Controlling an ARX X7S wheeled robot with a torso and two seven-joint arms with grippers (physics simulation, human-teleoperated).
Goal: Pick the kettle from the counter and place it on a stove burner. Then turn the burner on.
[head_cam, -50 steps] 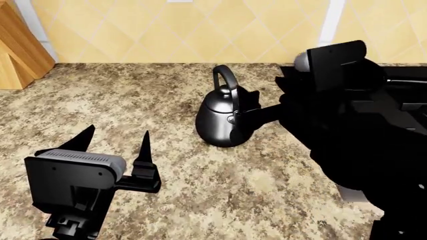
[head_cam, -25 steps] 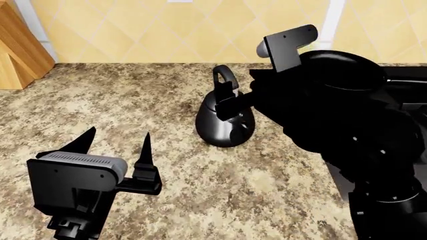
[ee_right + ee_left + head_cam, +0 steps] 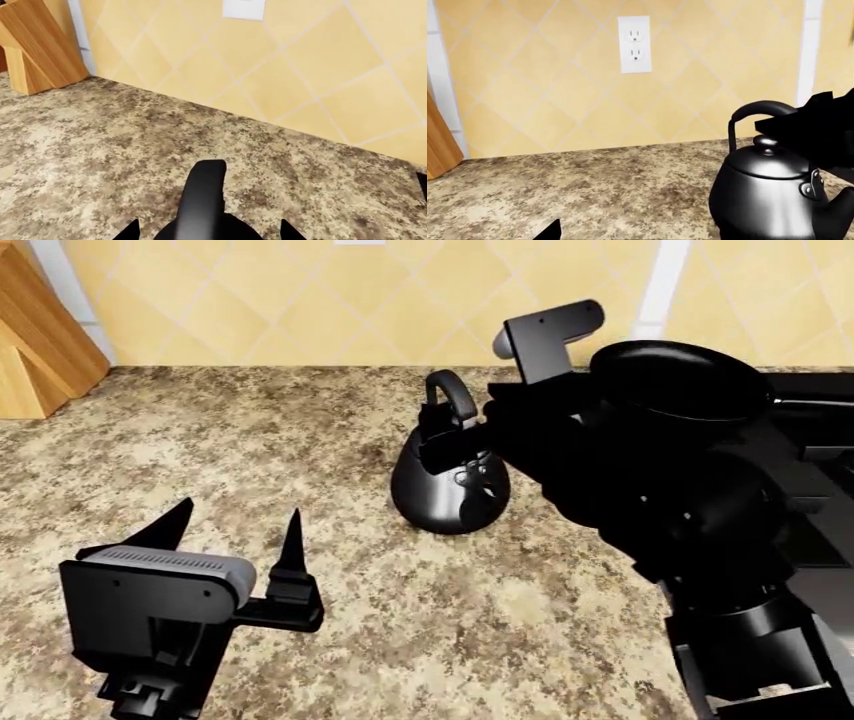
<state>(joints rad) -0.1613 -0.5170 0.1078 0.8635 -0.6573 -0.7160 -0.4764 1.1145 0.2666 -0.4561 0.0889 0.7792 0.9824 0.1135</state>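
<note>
Kettle [image 3: 449, 485] upright on speckled countertop [image 3: 400, 620], under right end effector [image 3: 454, 435], well apart from left end effector [image 3: 234, 525]. Right arm has swung in from stove side over last second; end effector now at arched handle [image 3: 200, 200], one finger either side in wrist view. Closure hard to judge, probably not yet clamped. Left end effector spread wide, empty, idle. Grasp looks imminent; lift to burner remains.
</note>
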